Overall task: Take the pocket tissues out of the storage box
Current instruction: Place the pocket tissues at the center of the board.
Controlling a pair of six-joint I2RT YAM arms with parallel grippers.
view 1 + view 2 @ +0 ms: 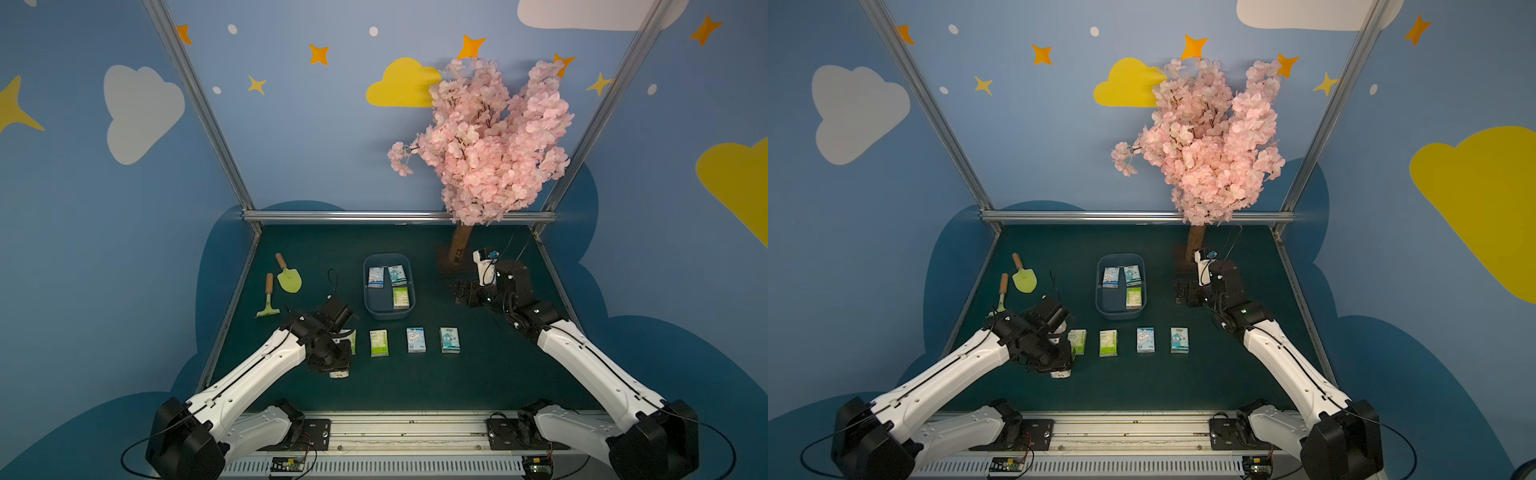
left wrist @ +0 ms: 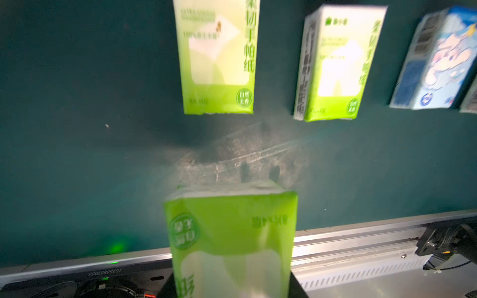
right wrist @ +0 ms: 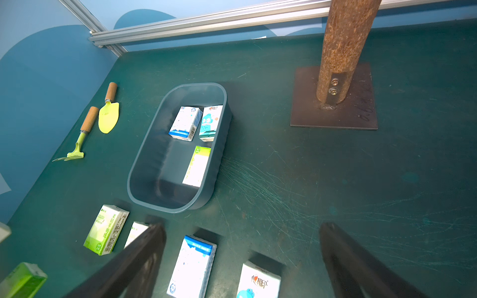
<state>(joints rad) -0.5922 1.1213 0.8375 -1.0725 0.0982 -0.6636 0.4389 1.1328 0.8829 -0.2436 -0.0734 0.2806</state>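
1. The storage box [image 1: 388, 316] sits in the middle of the table [image 1: 478, 374]. It holds three of the pocket tissues. Two blue packets [image 1: 375, 277] [image 1: 397, 275] lie side by side at its far end, and one green packet [image 1: 401, 297] lies along its right wall.
2. Four more packets lie in a row on the table just in front of the box. From left to right they are a half-hidden green one [image 1: 1079, 340], a second green one [image 1: 379, 343], a pale blue one [image 1: 416, 340] and a darker blue one [image 1: 449, 340].
3. The left gripper [image 1: 336, 370] is clamped on the eighth packet, the held green pack [image 2: 232, 232]. It is just in front of the row's left end.
4. The right gripper [image 3: 242, 227] has its jaws wide apart and empty. It hovers to the right of the box, near the brown tree base [image 3: 361, 118].
5. A small shovel [image 1: 289, 278] and a rake [image 1: 268, 299] lie well to the left. A pink blossom tree [image 1: 486, 141] stands at the far right.
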